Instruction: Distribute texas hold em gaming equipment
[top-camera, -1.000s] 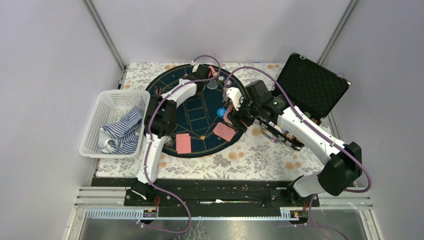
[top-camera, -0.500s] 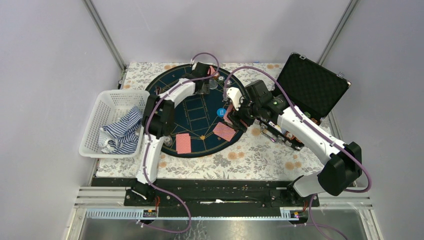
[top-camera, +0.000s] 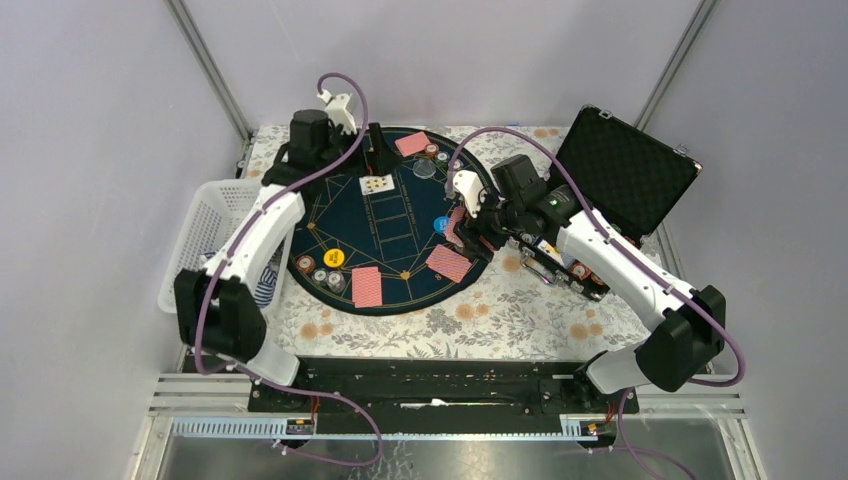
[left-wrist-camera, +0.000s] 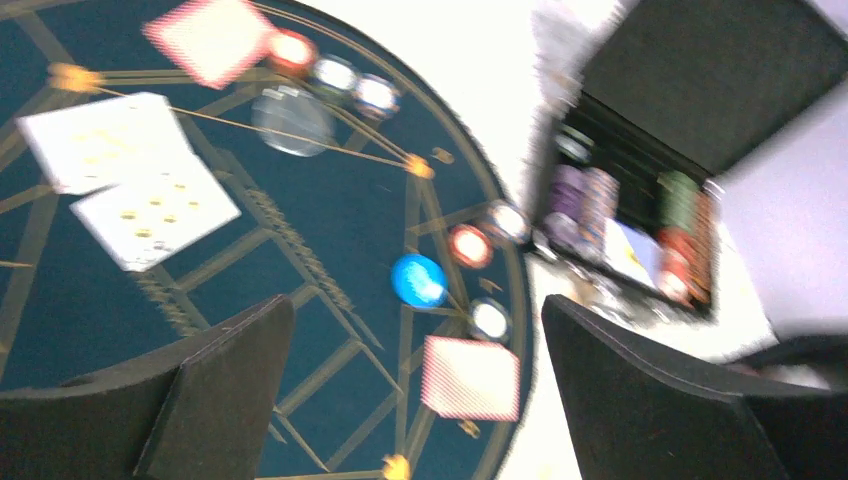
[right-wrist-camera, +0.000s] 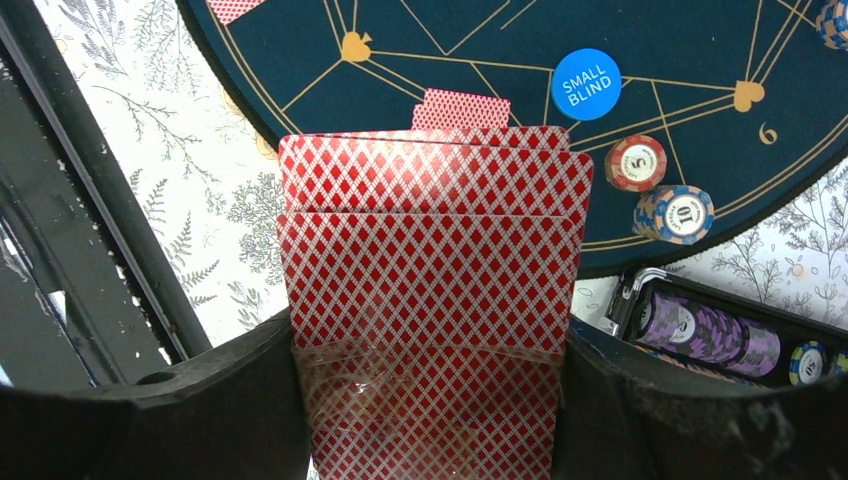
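Top view: a white lattice basket (top-camera: 215, 210) at 9 o'clock of the round mat (top-camera: 400, 235) holds striped cloth (top-camera: 264, 282). The foam-lined case (top-camera: 625, 170) stands open at 3 o'clock. Red-backed cards (top-camera: 367, 286) lie on the mat at 6 o'clock.

Left wrist: the left gripper (left-wrist-camera: 415, 340) gapes, empty; two face-up cards (left-wrist-camera: 130, 180) lie at 10 o'clock.

Right wrist: the right gripper (right-wrist-camera: 430, 400) clamps a diamond-patterned deck (right-wrist-camera: 430, 260). A blue button (right-wrist-camera: 586, 84) lies at 1 o'clock, and the case's chips (right-wrist-camera: 700, 330) at 4.

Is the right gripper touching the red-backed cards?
Touching. Right wrist view: the red-backed cards stand wedged between both fingers of the right gripper.
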